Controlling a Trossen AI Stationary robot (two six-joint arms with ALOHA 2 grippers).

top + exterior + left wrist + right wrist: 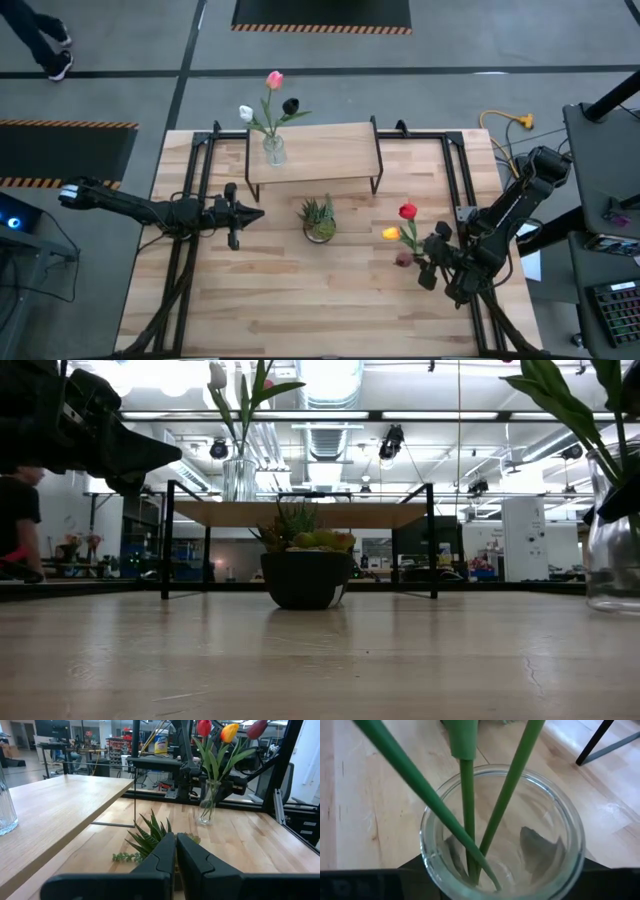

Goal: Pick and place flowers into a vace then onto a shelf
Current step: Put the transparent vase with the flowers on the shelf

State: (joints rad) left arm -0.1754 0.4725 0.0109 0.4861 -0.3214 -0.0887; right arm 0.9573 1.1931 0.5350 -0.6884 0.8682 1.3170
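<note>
The glass vase (502, 837) with three tulips (405, 225) stands on the table (300, 300) at four o'clock from the shelf (312, 152). My right gripper (432, 262) brackets it, fingers clamped. A loose, low squeeze could tip it when lifted. My left gripper (175, 852) waits closed at eight o'clock.

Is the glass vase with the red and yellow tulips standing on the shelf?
No, that clear glass vase stands on the slatted wooden tabletop, beside the right gripper.

Two dark, jointed arms are seen, each ended by a black two-fingered hand (233, 215) of moulded plastic.
</note>
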